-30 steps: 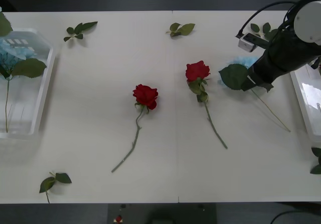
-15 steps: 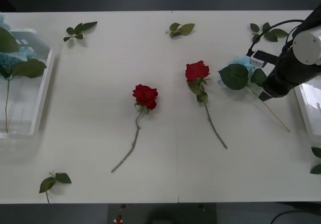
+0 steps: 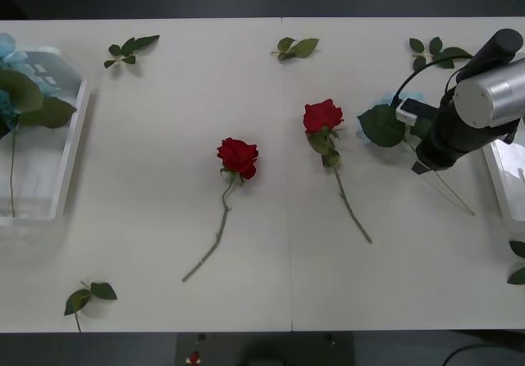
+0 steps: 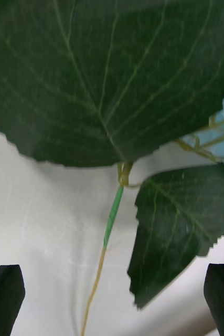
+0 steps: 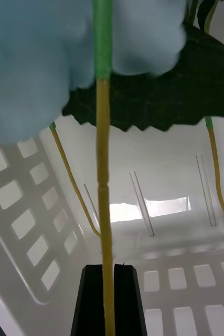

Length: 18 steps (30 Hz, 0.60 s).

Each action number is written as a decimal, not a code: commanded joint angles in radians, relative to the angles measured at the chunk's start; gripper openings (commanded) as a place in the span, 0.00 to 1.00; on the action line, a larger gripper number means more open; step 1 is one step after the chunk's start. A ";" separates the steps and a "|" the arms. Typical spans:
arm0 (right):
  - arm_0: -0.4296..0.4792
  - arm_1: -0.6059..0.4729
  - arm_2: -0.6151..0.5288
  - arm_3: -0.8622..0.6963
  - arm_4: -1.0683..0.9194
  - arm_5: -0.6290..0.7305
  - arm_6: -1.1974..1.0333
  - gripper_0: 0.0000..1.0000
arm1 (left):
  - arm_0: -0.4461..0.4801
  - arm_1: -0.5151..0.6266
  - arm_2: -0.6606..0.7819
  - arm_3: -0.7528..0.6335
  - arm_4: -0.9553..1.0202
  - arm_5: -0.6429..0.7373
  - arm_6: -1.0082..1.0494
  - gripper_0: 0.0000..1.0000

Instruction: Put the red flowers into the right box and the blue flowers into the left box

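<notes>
Left end effector (image 5: pixel 107 299) pinches a blue flower stem (image 5: pixel 102 184); no writing legible.

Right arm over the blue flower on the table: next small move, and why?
Probably lower the right gripper straight onto the stem and close. Its fingers are open, either side of the blue flower's stem, which lies on the table. The left gripper holds another blue flower's stem over the left box.

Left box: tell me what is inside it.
The left box holds blue flowers with large green leaves and thin stems. In the left wrist view the left gripper is shut on one stem above it. Leaves cover part of its floor.
</notes>
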 commanded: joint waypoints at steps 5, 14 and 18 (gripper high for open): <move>-0.019 0.055 -0.009 0.041 0.055 -0.051 0.038 1.00 | -0.026 0.029 0.017 -0.008 0.018 -0.013 0.053 1.00; -0.045 0.105 -0.009 0.123 0.092 -0.080 0.044 1.00 | -0.026 0.029 0.234 -0.077 0.094 0.211 -0.045 1.00; -0.065 0.124 -0.009 0.172 0.090 -0.099 0.046 1.00 | -0.026 0.029 0.319 -0.122 0.144 0.320 -0.045 1.00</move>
